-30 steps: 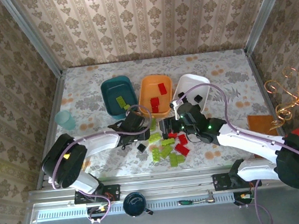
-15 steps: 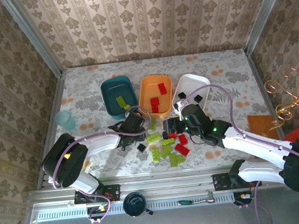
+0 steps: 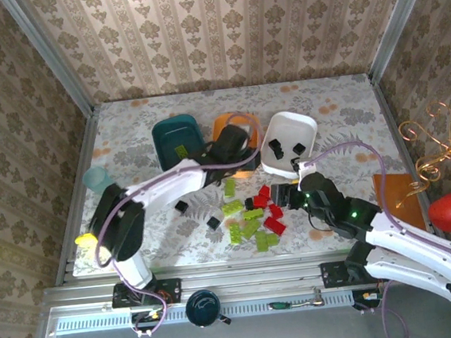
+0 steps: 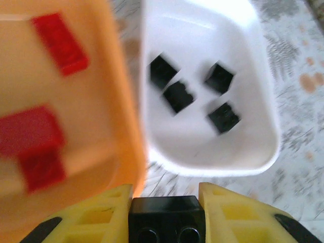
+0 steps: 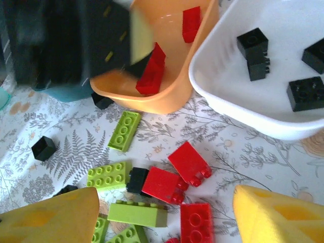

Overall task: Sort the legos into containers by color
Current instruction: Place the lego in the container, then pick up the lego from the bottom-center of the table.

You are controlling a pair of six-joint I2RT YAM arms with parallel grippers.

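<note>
Left gripper (image 4: 165, 196): shut on a black brick (image 4: 166, 216), clamped squarely between the two yellow fingers and carried well above the tubs.
Where it hangs: over the near wall of the orange tub (image 4: 124, 111), with the white tub (image 4: 253, 157) just beside it to the right.
Why held there: judged to be mid-carry, since black belongs with the other black pieces and the grip must hold until the brick is over white plastic.
White tub contents: four black bricks (image 4: 178, 96) on its floor, with plenty of bare floor left for one more.
Orange tub contents: red bricks (image 4: 61, 36) only, so colour and tub agree here.
Teal tub (image 3: 164, 135): left of the orange one, with a green brick (image 3: 181, 152) inside.
Right gripper (image 5: 162, 212): spread wide, nothing between the fingers, well above the loose bricks (image 3: 250, 218).
Why it is there: likely lining up the next pick while leaving the space above the tubs to the other arm.
Loose bricks: green, red and a few black, scattered on the table in front of the tubs, some touching; much sorting left.
Next move: a short shift right past the shared rims, then release.
Risk: letting go too soon drops black among the red.
</note>
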